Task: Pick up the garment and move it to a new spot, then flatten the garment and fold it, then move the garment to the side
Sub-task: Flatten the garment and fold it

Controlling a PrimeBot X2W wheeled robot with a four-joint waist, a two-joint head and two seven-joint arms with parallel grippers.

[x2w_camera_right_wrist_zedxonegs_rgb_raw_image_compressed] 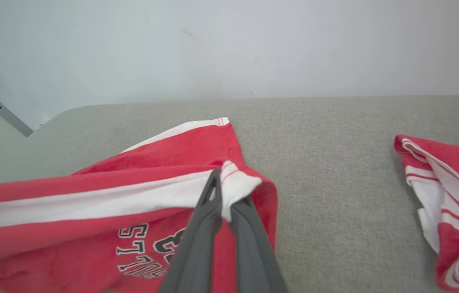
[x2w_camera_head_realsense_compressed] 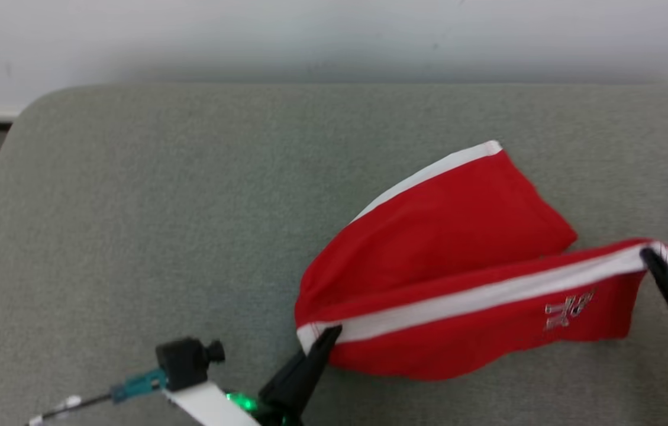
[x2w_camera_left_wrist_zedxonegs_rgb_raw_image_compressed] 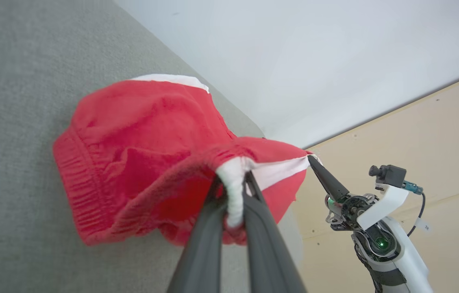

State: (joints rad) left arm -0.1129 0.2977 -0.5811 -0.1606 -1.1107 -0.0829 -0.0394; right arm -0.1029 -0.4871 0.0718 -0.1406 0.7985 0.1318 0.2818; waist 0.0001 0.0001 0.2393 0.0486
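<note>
One red garment (x2w_camera_head_realsense_compressed: 458, 236) with a white stripe (x2w_camera_head_realsense_compressed: 476, 296) sits right of centre on the grey padded surface (x2w_camera_head_realsense_compressed: 162, 207) in the head view. Its far portion rests on the surface. The near edge carrying the stripe is pulled taut between the two grippers and looks raised off the padding. Printed lettering (x2w_camera_right_wrist_zedxonegs_rgb_raw_image_compressed: 148, 248) sits beside the stripe near the right-hand end, too partial to read.

Tool state, left: the left gripper (x2w_camera_head_realsense_compressed: 328, 334) has its jaws pinched almost together on the left end of the stripe. In the left wrist view, white cloth is bunched between them and red fabric hangs to either side.

Tool state, right: the right gripper (x2w_camera_head_realsense_compressed: 647, 257) is likewise nearly closed, its tips clamped on the right end of the stripe. In the right wrist view a white corner folds over between the jaws.

Surroundings: a second red-and-white cloth (x2w_camera_right_wrist_zedxonegs_rgb_raw_image_compressed: 449, 191) lies on the same surface, well apart to the right, touching neither gripper. A pale wall (x2w_camera_head_realsense_compressed: 310, 35) stands behind the surface
</note>
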